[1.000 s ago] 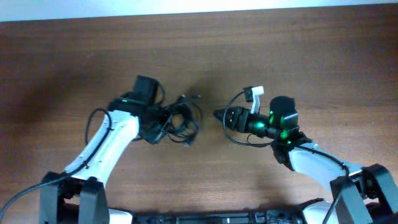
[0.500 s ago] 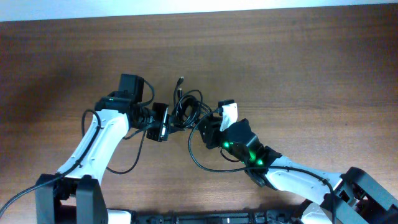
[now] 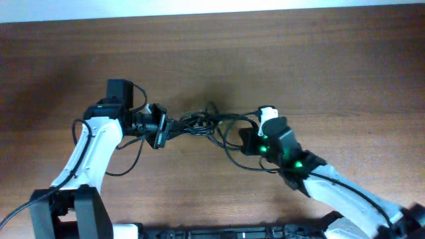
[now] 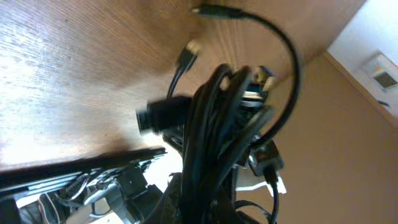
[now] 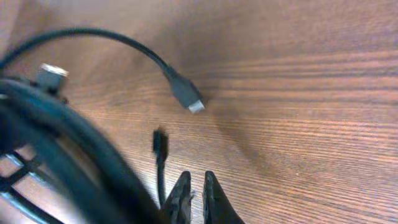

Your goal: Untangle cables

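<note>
The cables [image 3: 199,123] are pulled into a loose rope between the two arms, running across the middle of the worktop [image 3: 332,66]. One end of the bundle goes straight into the left claw [image 3: 158,126]. The other end reaches the right claw [image 3: 244,138], with a slack loop sagging below it.

In the left wrist view the bundle rises directly out of the left claw's grip as a thick sheaf of smooth black cords. They cover the fingers, and the claw looks clamped on them. From the top of the sheaf one cord arcs up and over, ending in a slim dark plug [image 4: 211,11].

In the right wrist view the fingers [image 5: 211,199] stand almost together, with only a thin slit between the tips. The blurred mass of cords passes just to their left. I cannot tell whether a strand is pinched further in.

Ahead of the tips, a flat plug [image 5: 186,96] with a bright metal end hangs on a curved cord, and a smaller plug [image 5: 160,142] sits nearer the fingers. The worktop is brown wood with fine straight grain.
</note>
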